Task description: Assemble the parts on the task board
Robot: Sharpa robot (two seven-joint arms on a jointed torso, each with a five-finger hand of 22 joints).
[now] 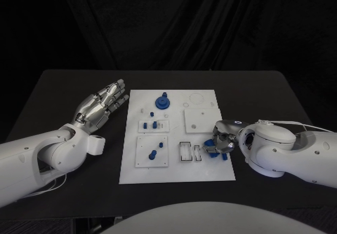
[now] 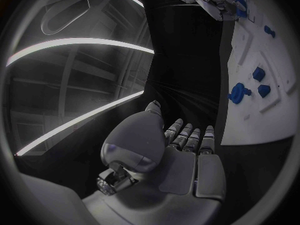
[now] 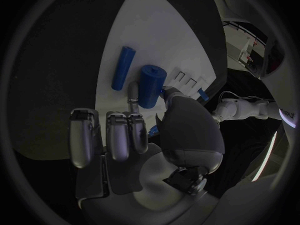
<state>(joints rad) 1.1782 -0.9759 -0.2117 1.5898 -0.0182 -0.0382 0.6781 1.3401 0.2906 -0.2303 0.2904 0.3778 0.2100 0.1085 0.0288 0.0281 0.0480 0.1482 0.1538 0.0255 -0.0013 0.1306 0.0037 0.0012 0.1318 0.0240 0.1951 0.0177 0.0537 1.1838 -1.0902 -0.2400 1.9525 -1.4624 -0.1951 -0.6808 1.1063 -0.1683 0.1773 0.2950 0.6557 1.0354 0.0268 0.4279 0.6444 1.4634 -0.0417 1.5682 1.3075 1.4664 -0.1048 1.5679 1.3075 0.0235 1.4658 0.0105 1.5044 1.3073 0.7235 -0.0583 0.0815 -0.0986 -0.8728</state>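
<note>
The white task board lies in the middle of the table. My right hand is at the board's right edge, near its front. In the right wrist view its thumb and a finger pinch a thick blue cylinder lying on its side on the board. Beside it a thin blue rod lies flat. My left hand is off the board's far left corner, its fingers straight and apart, holding nothing. A blue gear sits at the board's far end, with small blue pegs behind the middle.
Two more blue pieces sit on the raised square plate at the board's front left. Empty slots lie just left of my right hand. A bare square plate and a ring outline occupy the far right.
</note>
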